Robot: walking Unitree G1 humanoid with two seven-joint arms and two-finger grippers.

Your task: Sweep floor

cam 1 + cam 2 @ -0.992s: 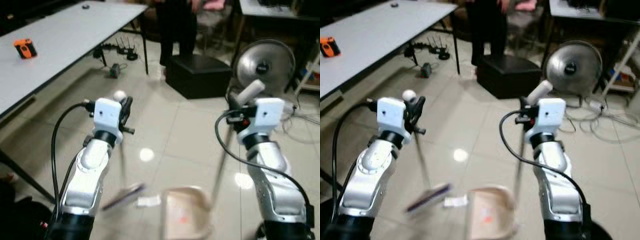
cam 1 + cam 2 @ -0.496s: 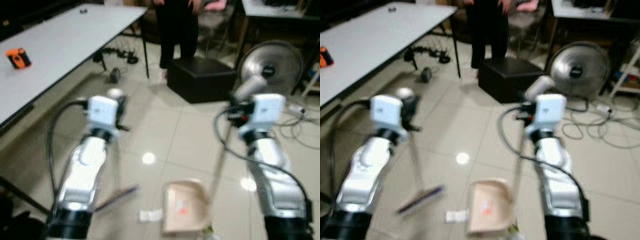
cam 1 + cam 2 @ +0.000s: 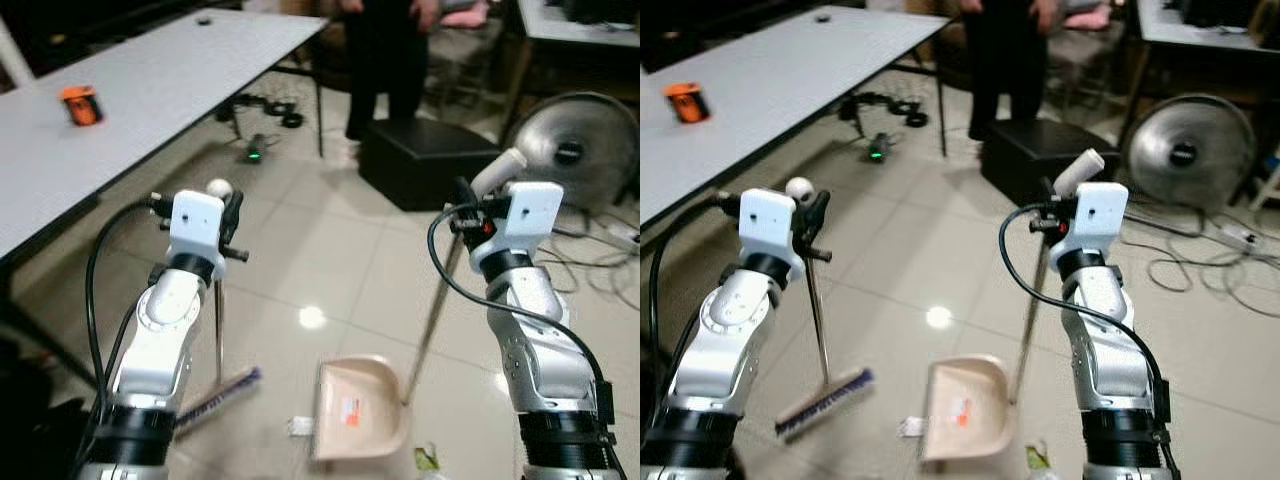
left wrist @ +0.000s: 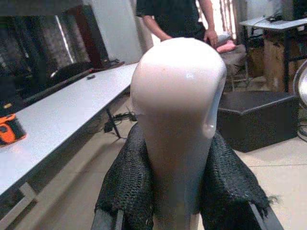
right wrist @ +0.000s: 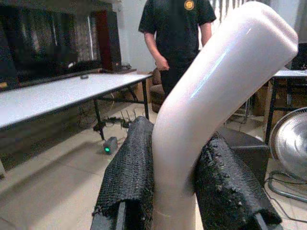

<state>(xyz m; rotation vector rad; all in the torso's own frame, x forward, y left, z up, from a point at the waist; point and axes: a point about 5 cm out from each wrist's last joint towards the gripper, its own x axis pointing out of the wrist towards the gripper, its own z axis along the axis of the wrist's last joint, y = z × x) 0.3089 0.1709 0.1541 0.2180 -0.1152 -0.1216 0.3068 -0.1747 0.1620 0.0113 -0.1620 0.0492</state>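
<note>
Soft indoor light — floor (image 3: 330, 260) glare

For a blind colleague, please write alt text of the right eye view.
The left gripper holds a broom, the right gripper a dustpan, both low on a tiled floor with paper scraps between them.

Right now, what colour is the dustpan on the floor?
The dustpan is a pale beige-pink with a small red label inside, clearest in the right eye view.
</note>
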